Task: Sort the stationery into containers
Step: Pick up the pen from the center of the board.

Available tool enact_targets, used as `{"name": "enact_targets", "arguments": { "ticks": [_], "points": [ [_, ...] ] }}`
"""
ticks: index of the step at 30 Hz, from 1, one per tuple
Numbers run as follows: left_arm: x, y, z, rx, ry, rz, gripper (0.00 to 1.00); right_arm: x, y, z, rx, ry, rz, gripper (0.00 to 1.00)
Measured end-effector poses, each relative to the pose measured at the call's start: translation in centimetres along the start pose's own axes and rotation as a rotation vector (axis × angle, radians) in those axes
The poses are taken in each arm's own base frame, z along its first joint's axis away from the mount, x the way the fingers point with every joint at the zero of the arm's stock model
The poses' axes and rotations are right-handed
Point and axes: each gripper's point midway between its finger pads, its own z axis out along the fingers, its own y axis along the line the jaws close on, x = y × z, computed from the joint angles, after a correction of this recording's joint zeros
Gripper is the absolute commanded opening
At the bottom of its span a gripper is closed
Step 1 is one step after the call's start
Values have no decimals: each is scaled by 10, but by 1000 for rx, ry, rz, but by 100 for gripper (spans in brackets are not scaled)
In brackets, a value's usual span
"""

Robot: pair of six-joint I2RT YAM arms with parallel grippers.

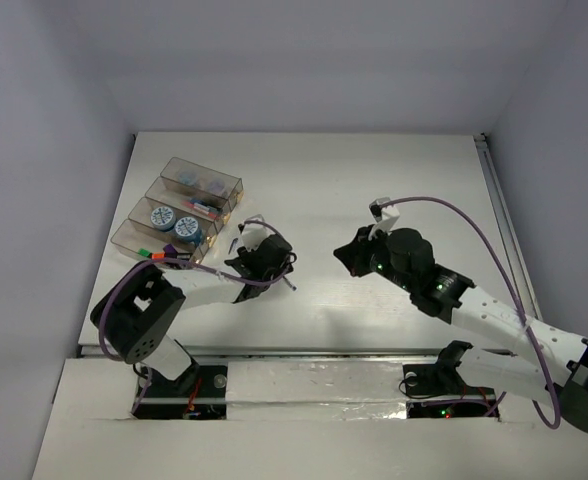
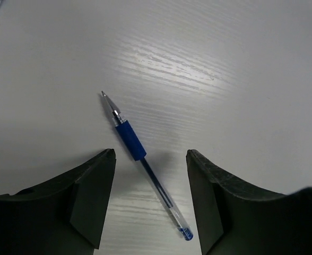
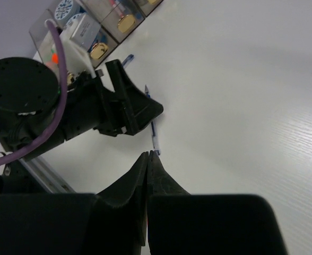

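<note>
A slim blue pen (image 2: 130, 139) lies on the white table, tip pointing away. My left gripper (image 2: 150, 154) is open and hovers over it, one finger on each side of the pen's clear rear half, not touching it. In the top view the left gripper (image 1: 264, 256) is just right of the containers (image 1: 229, 186), and the pen's end (image 1: 290, 284) pokes out beside it. The containers hold two blue-and-white rolls (image 1: 173, 222), pens (image 1: 202, 207) and markers with orange and green caps (image 1: 154, 254). My right gripper (image 3: 148, 155) is shut and empty, right of the pen (image 3: 154, 137).
The clear smoky-brown containers (image 3: 88, 32) stand at the table's left side, close behind my left arm. A small blue item (image 3: 128, 59) lies on the table just beside them. The right arm (image 1: 444, 290) reaches over the table's right half.
</note>
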Motion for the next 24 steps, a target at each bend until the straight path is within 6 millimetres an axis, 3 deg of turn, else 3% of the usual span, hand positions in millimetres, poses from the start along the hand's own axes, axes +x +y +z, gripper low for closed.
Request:
{"name": "enact_targets", "arguments": {
  "ticks": [5,9,11,13,14,18,22,24],
  "points": [
    [1,-5,8,-14,6,35,23,7,5,0,-35,29,3,0],
    [3,3,8,-37,15,77,6,9,5,1,-37,35,3,0],
    [2,4,7,-46,13,108,3,9,5,1,-38,35,3,0],
    [2,7,6,-61,13,142,5,9,6,1,-38,35,3,0],
    [2,9,5,-68,13,159,13,9,6,1,-39,35,3,0],
    [2,17,3,-95,20,217,28,10,5,4,-38,37,3,1],
    [3,21,1,-104,28,257,29,18,2,11,-23,63,6,10],
    [3,22,1,-103,29,268,22,23,-1,15,-12,79,12,15]
  ]
}}
